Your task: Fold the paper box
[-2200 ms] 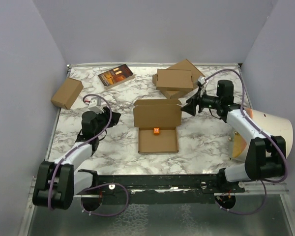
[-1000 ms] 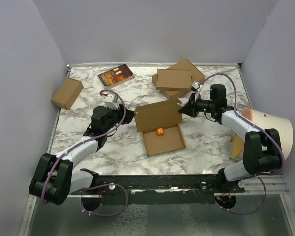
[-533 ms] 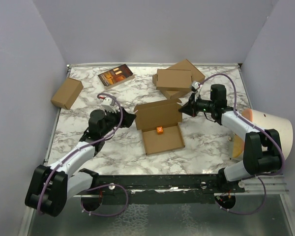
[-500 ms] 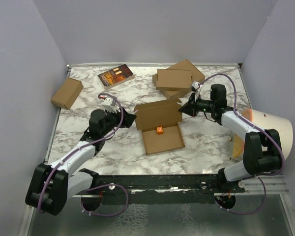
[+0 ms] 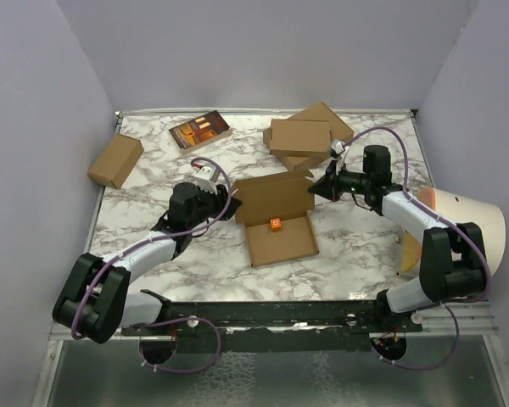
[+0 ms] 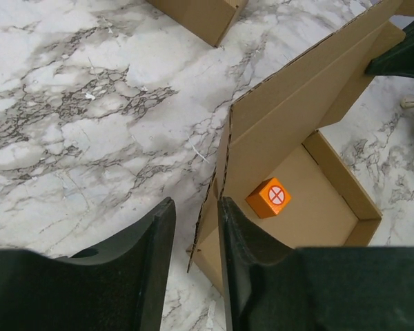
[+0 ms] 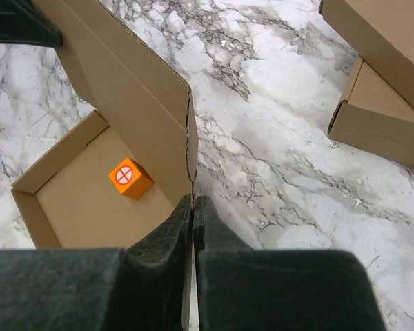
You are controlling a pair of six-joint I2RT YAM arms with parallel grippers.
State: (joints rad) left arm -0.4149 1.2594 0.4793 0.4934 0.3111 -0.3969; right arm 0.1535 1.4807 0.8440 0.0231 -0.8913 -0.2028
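The paper box [image 5: 280,244] lies open mid-table, its shallow tray holding a small orange cube [image 5: 273,225]. Its lid [image 5: 271,195] stands raised at the back. My right gripper [image 5: 316,191] is shut on the lid's right edge; in the right wrist view the fingers [image 7: 192,201] pinch the thin cardboard, with the lid [image 7: 124,76] and cube [image 7: 130,178] to their left. My left gripper [image 5: 228,204] is at the lid's left end. In the left wrist view its jaws [image 6: 195,207] stand apart around the lid's side flap [image 6: 210,207], which sits close to the right finger.
A stacked pair of folded brown boxes [image 5: 304,140] sits behind the right gripper. A small brown carton [image 5: 115,160] lies at the far left, and a dark printed book [image 5: 200,131] at the back. A white and orange cone shape [image 5: 458,216] stands at the right edge.
My left gripper has moved right to the lid's left end and its jaws have narrowed around the side flap. The right gripper and the box have stayed still over the last second.
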